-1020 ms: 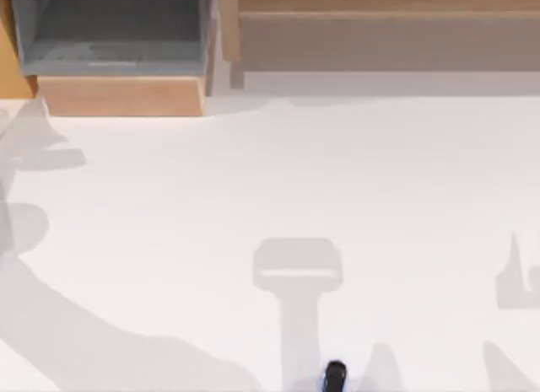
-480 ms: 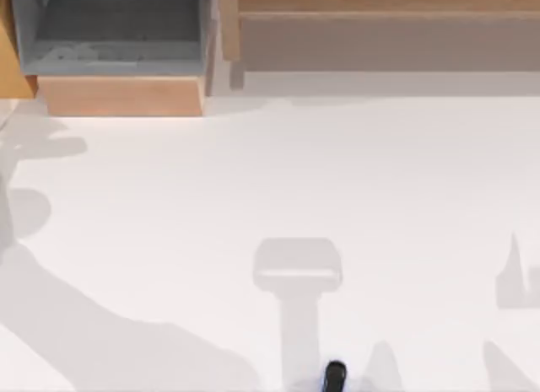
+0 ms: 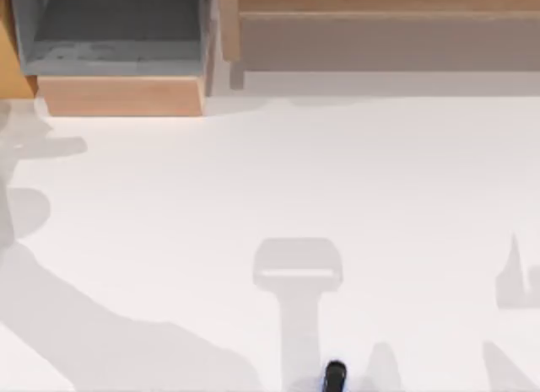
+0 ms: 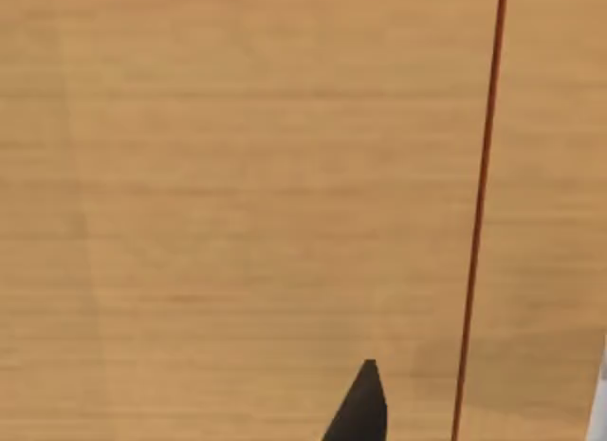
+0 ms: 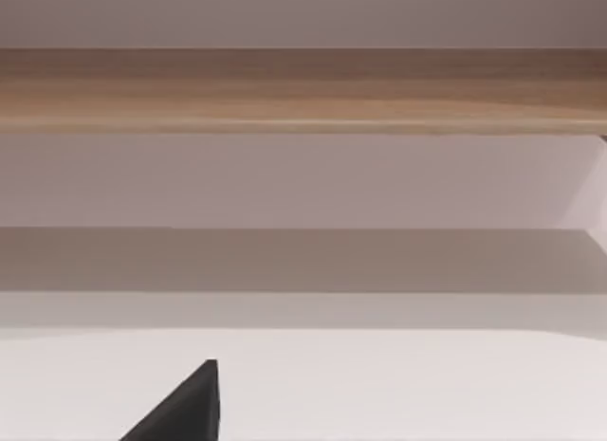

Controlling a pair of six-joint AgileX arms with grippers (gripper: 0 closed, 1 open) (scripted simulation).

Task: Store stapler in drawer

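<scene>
from above: at the far left corner of the white table, the drawer not yet pulled open, orange-tan front showing, and on its right an open grey compartment above a light tan panel; just beside it on the right, the wider brown shelf unit running along the far edge to the right side. at the near edge, a little right of the middle, the stapler, small, narrow and black, lying on the table partly cut by the border, well apart from the drawer. soft grey shadows across the left side and near the middle and right of the table. from the left wrist: close against a tan wooden surface with a thin dark red vertical seam; one black fingertip of the left end effector poking in at the edge, with nothing seen in its hold; cannot tell how far open. from the right wrist: facing the shelf unit, a wooden board across, pale recess beneath it and the white table in front; one black fingertip of the right end effector at the edge, likewise with nothing seen in its hold; cannot tell how far open.
</scene>
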